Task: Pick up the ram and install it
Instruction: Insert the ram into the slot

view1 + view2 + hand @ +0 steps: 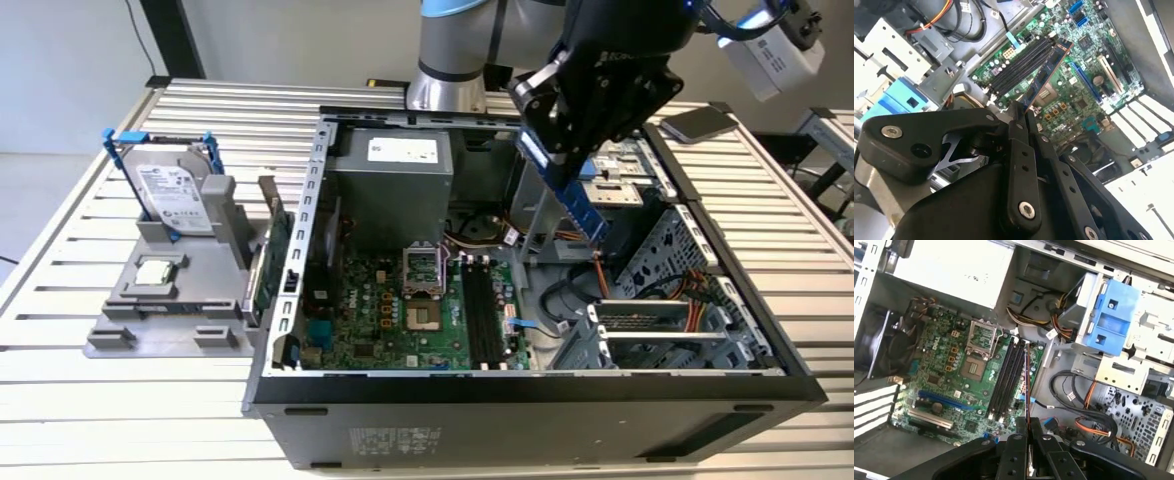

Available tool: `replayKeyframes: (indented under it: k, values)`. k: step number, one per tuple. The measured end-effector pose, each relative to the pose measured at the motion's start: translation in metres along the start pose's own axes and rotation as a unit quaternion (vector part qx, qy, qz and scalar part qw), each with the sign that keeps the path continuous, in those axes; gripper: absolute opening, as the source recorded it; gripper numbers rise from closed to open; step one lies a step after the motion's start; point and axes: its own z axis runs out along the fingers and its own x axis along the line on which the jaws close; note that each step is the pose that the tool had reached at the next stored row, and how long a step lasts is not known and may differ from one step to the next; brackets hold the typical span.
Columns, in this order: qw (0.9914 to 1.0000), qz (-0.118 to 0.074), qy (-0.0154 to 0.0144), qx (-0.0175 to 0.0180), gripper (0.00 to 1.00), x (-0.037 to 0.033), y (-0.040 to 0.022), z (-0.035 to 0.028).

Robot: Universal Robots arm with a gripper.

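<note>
Presently, one ram [582,212], thin and stiff, likely light yet fragile, best held by its edges clear of chips and contacts, hangs clamped in the closed gripper [567,160] above the case [318,250], not yet in the slots [483,310].

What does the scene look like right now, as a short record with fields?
case: lying on its side, open on top
ram: blue, tilted, in the air over the case, not seated
hand: shut on the ram
slots: black, on the motherboard, no stick in them
exterior view's left: hard drive and processor on a grey stand
</note>
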Motion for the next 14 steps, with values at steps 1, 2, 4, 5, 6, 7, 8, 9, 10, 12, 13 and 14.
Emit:
replayKeyframes:
  k: [1,2,4,5,6,7,8,9,10,12,13,14]
  values:
    - [0.99996,0.009,-0.0002,0.0001,0.0,0.0,0.0,0.0001]
    - [0.99983,0.018,-0.0004,0.0001,0.0,0.0,0.0,0.0003]
    - [0.99934,0.036,-0.0007,0.0002,0.0,0.0,0.0,0.0006]
    - [0.99898,0.045,-0.0009,0.0003,0.0,0.0,0.0,0.0008]
    - [0.99852,0.054,-0.0011,0.0004,0.0,0.0,0.0,0.001]
    - [0.99798,0.063,-0.0012,0.0004,0.0,0.0,0.0,0.0011]
    - [0.99736,0.073,-0.0014,0.0004,0.0,0.0,0.0,0.0013]
    - [0.99666,0.082,-0.0016,0.0005,0.0,0.0,0.0,0.0015]
    - [0.99587,0.091,-0.0018,0.0006,0.0,0.0,0.0,0.0016]
    - [0.99409,0.109,-0.0021,0.0007,0.0,0.0,0.0,0.002]
    - [0.99319,0.116,-0.0023,0.0007,0.0,0.0,0.0,0.0021]
    - [0.99231,0.124,-0.0024,0.0008,0.0,0.0,0.0,0.0022]
